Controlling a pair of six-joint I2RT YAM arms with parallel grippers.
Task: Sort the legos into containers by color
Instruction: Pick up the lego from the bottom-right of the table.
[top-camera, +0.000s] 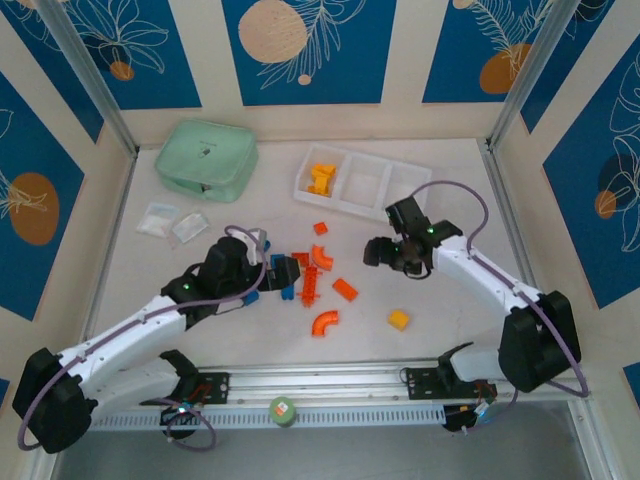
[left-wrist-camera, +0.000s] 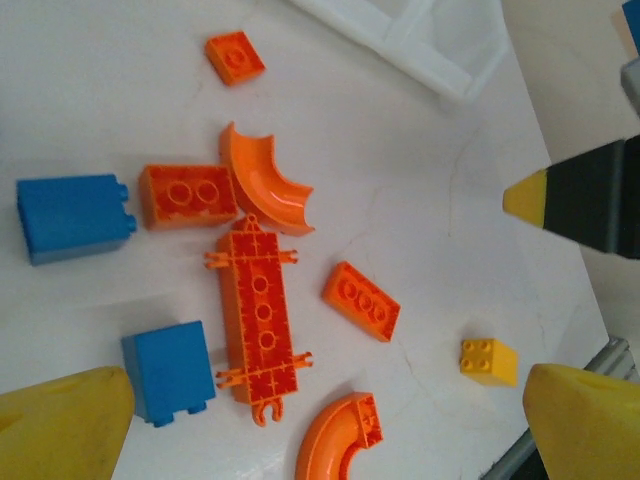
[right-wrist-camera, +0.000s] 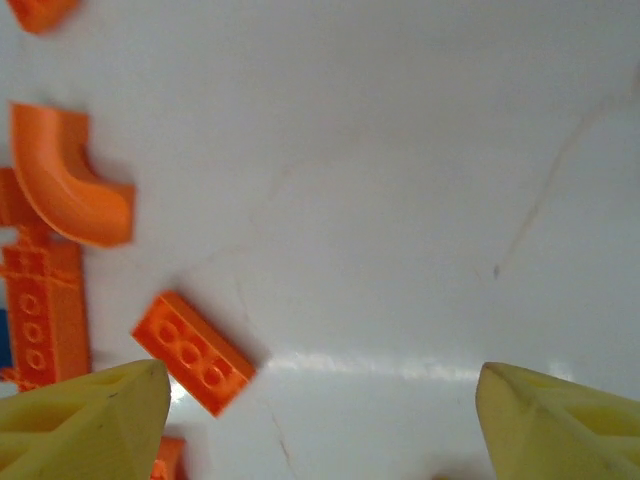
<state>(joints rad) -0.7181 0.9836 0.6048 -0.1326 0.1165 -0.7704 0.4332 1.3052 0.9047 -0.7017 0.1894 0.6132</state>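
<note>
Loose legos lie mid-table: an orange arch (top-camera: 322, 257), a long orange piece (top-camera: 311, 285), an orange brick (top-camera: 345, 290), a second arch (top-camera: 325, 322), a yellow brick (top-camera: 399, 319) and blue bricks (top-camera: 251, 296). The white tray (top-camera: 400, 175) at the back holds yellow pieces (top-camera: 320, 178) in its left compartment. My left gripper (top-camera: 278, 272) hovers over the cluster, open (left-wrist-camera: 325, 440); below it lie the long orange piece (left-wrist-camera: 260, 310), two blue bricks (left-wrist-camera: 170, 370) and an arch (left-wrist-camera: 338, 440). My right gripper (top-camera: 385, 252) is open (right-wrist-camera: 320, 425) over bare table, with the orange brick (right-wrist-camera: 193, 352) by its left finger.
A mint green lidded box (top-camera: 205, 158) stands at the back left, with small clear bags (top-camera: 172, 222) in front of it. A green roll (top-camera: 284, 410) sits on the front rail. The right gripper's dark fingertip (left-wrist-camera: 585, 195) shows at the right of the left wrist view.
</note>
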